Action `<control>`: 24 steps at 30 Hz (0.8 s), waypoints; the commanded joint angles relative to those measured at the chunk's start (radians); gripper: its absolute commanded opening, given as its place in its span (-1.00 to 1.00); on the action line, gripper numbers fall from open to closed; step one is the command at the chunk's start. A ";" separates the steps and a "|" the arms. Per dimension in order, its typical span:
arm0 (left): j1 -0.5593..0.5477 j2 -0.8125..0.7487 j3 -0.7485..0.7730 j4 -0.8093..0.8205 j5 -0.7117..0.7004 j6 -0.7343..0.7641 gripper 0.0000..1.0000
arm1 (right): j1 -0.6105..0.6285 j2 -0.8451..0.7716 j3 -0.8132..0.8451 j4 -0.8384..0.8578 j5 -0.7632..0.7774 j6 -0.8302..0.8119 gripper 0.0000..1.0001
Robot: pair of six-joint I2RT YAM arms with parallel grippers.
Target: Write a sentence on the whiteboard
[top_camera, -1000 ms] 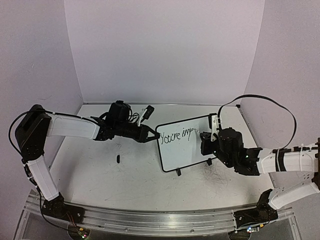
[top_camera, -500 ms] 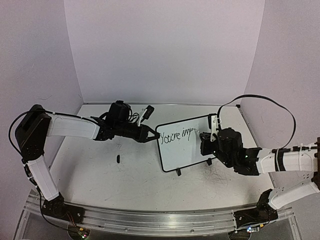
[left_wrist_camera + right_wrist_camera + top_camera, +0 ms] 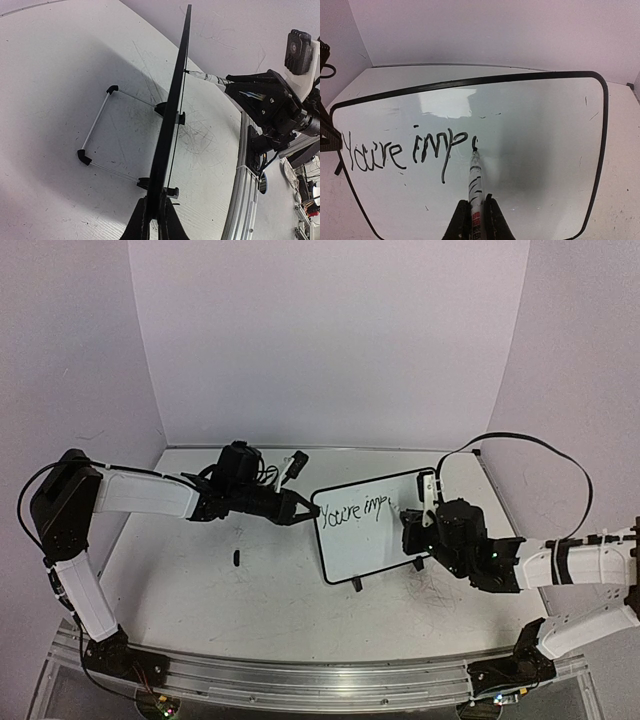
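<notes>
The whiteboard [image 3: 372, 540] stands upright on two small black feet at mid-table. It reads "You're imp" [image 3: 395, 150] in black, with a short fresh stroke just after the p. My left gripper [image 3: 306, 511] is shut on the board's left edge, and the left wrist view shows its jaws clamping the black frame [image 3: 172, 100] edge-on. My right gripper [image 3: 476, 201] is shut on a white marker [image 3: 475, 177]. The marker's black tip touches the whiteboard [image 3: 540, 125] at the end of that stroke.
A small black cap [image 3: 236, 558] lies on the table left of the board. A wire stand [image 3: 95, 131] props the board from behind. Old ink scribbles mark the table near the right arm [image 3: 560, 565]. Purple walls enclose three sides, and a metal rail [image 3: 300, 680] runs along the near edge.
My right gripper with the marker has shifted slightly to the right along the board. The left arm and the board have not moved.
</notes>
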 commanded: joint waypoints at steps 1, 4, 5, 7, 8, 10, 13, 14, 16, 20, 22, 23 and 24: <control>0.013 -0.018 0.002 -0.049 -0.058 0.031 -1.00 | -0.005 -0.013 -0.002 -0.030 0.052 0.015 -1.00; 0.013 -0.018 0.003 -0.048 -0.055 0.030 -1.00 | -0.006 -0.001 0.016 -0.020 0.069 0.010 -1.00; 0.013 -0.019 0.002 -0.047 -0.055 0.030 -1.00 | -0.007 0.003 0.022 -0.012 0.072 0.006 -1.00; 0.013 -0.021 0.000 -0.047 -0.056 0.030 -1.00 | -0.009 0.011 0.034 0.006 0.072 -0.004 -1.00; 0.013 -0.022 -0.001 -0.047 -0.056 0.030 -1.00 | -0.011 0.014 0.039 0.013 0.071 -0.007 -1.00; 0.012 -0.022 -0.003 -0.047 -0.055 0.030 -1.00 | -0.012 0.021 0.049 0.023 0.068 -0.016 -1.00; 0.008 -0.021 -0.001 -0.047 -0.055 0.031 -1.00 | -0.012 0.024 0.061 0.032 0.070 -0.026 -1.00; 0.007 -0.020 -0.001 -0.047 -0.055 0.031 -1.00 | -0.012 0.024 0.063 0.035 0.071 -0.028 -1.00; 0.006 -0.019 -0.001 -0.046 -0.055 0.030 -1.00 | -0.013 0.023 0.067 0.039 0.073 -0.030 -1.00; 0.006 -0.018 -0.002 -0.045 -0.055 0.031 -1.00 | -0.014 0.027 0.072 0.044 0.078 -0.035 -1.00; 0.006 -0.018 0.000 -0.046 -0.056 0.032 -1.00 | -0.014 0.031 0.074 0.045 0.070 -0.038 -1.00; 0.005 -0.017 -0.001 -0.045 -0.056 0.032 -1.00 | -0.014 0.033 0.074 0.045 0.065 -0.039 -1.00; 0.005 -0.017 -0.002 -0.045 -0.056 0.032 -1.00 | -0.014 0.035 0.074 0.046 0.053 -0.040 -1.00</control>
